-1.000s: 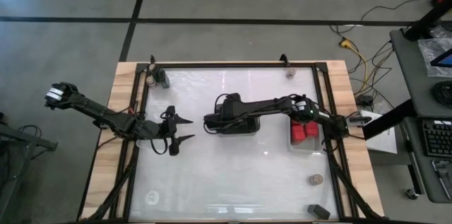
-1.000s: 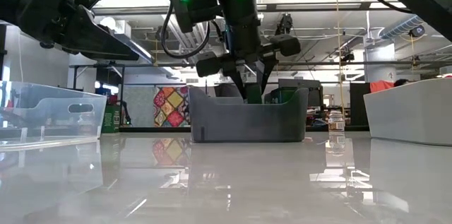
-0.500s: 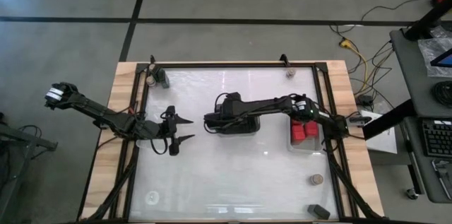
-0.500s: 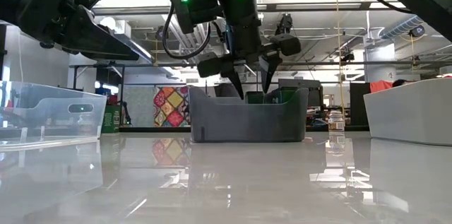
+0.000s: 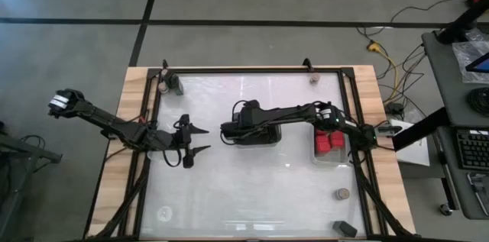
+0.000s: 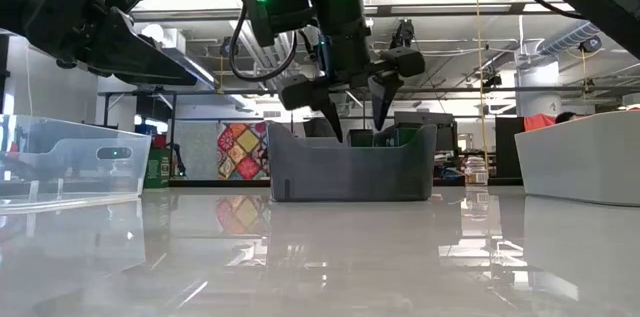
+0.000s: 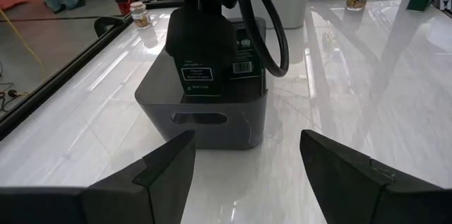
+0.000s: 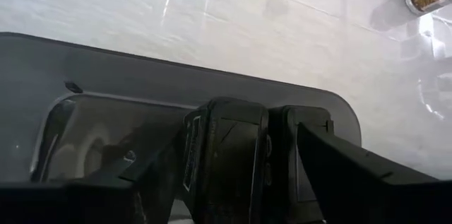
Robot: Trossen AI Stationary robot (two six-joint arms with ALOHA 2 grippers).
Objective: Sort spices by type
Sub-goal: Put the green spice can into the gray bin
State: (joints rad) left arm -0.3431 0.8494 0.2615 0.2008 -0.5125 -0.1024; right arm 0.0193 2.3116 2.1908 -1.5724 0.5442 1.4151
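Over the dark grey bin (image 5: 256, 137) at the centre of the high view, the right gripper (image 6: 352, 117) has spread its fingers since a second ago, when they were pinched together, leaving the dark grey-black spice blocks (image 8: 226, 155) standing side by side inside the bin; I judge that drop finished. The left gripper (image 5: 194, 141) waits open at centre-left. Red blocks (image 5: 328, 142) sit in the white tray at right, while three tan-topped jars (image 5: 341, 193) and two more dark blocks (image 5: 344, 228) remain unsorted.

Labels on dark blocks (image 7: 212, 61) seemingly illegible.
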